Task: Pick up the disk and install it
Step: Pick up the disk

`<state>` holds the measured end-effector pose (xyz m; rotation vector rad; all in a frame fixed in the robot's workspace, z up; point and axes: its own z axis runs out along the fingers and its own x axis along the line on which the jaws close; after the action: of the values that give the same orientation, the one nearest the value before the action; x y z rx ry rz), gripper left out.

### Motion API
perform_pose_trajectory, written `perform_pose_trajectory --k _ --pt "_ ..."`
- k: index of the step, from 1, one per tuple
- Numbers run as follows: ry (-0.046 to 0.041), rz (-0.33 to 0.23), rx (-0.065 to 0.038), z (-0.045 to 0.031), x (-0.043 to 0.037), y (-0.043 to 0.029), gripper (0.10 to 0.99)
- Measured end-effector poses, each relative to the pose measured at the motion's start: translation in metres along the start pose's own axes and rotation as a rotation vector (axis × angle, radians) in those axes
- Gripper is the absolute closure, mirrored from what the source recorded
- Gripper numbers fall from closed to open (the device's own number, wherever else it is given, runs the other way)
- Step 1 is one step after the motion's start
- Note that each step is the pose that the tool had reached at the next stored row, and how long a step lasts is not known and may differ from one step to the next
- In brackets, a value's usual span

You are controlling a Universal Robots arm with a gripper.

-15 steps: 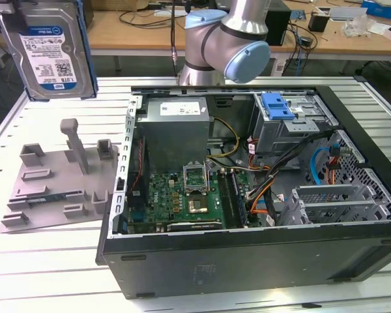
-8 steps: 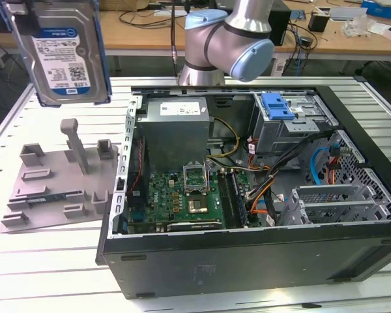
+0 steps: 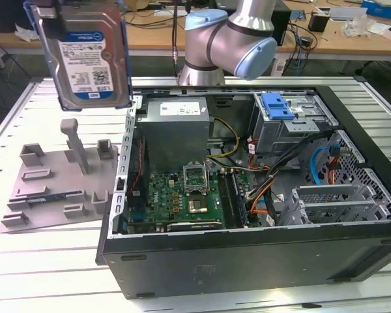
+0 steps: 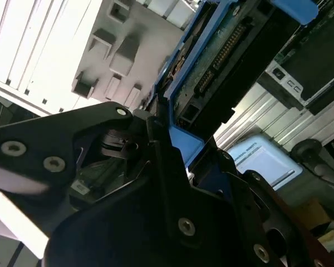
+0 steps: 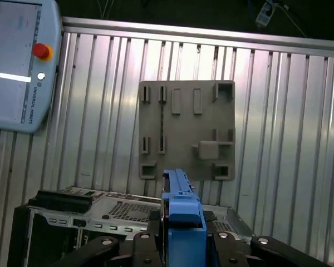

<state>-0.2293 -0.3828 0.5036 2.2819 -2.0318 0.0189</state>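
Observation:
The disk [image 3: 86, 57] hangs upright in the air at the exterior view's upper left, its blue-and-white label facing the camera and a blue carrier bracket framing it. My gripper [image 3: 75, 8] is shut on its top edge, mostly cut off by the frame. It hangs above the grey fixture plate [image 3: 58, 182], well clear of it. In the first wrist view the disk's blue bracket edge [image 5: 181, 219] stands between my black fingers [image 5: 142, 245]. In the second wrist view the disk's circuit-board side [image 4: 228, 53] runs out from the gripper [image 4: 167, 144].
The open computer case [image 3: 247, 254] lies on the slatted metal table, with a grey drive cage [image 3: 290, 130] topped by a fixed blue bracket [image 3: 277, 106]. The arm's base [image 3: 228, 39] stands behind the case. A teach pendant [image 5: 16, 67] lies beside the fixture plate [image 5: 186, 130].

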Motion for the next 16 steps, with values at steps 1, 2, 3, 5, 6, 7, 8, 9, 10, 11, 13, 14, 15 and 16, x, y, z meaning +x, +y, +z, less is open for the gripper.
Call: perform_pose_trajectory --k 1,2,3,5,6,7,8,9,10,11,13,14,15,16 --pt "-0.0001 0.0 0.0 -0.0001 0.0018 -0.0034 0.718" --pt "-0.0001 0.0 -0.001 -0.0002 0.0047 -0.0085 0.718" --pt "-0.0002 0.0 -0.001 -0.0002 0.0064 -0.0116 0.718" --pt "-0.0003 0.0 -0.002 -0.0005 0.0129 -0.0235 0.718" --pt "-0.0003 0.0 -0.003 -0.0006 0.0172 -0.0306 0.718" --pt "-0.0004 0.0 -0.004 -0.0007 0.0217 -0.0372 0.718" --pt "-0.0006 0.0 -0.004 -0.0006 0.0247 -0.0414 0.718" --pt "-0.0006 0.0 -0.006 -0.0008 0.0286 -0.047 0.718" --pt "-0.0008 -0.001 -0.007 -0.0008 0.033 -0.0532 0.718" --pt "-0.0008 -0.001 -0.007 -0.0009 0.0356 -0.0569 0.718" --pt "-0.001 -0.001 -0.009 -0.0009 0.0421 -0.0661 0.718" --pt "-0.0011 -0.001 -0.01 -0.001 0.0445 -0.0697 0.718" --pt "-0.0012 -0.001 -0.011 -0.001 0.0483 -0.0753 0.718" --pt "-0.0014 -0.001 -0.012 -0.001 0.0508 -0.0791 0.718"
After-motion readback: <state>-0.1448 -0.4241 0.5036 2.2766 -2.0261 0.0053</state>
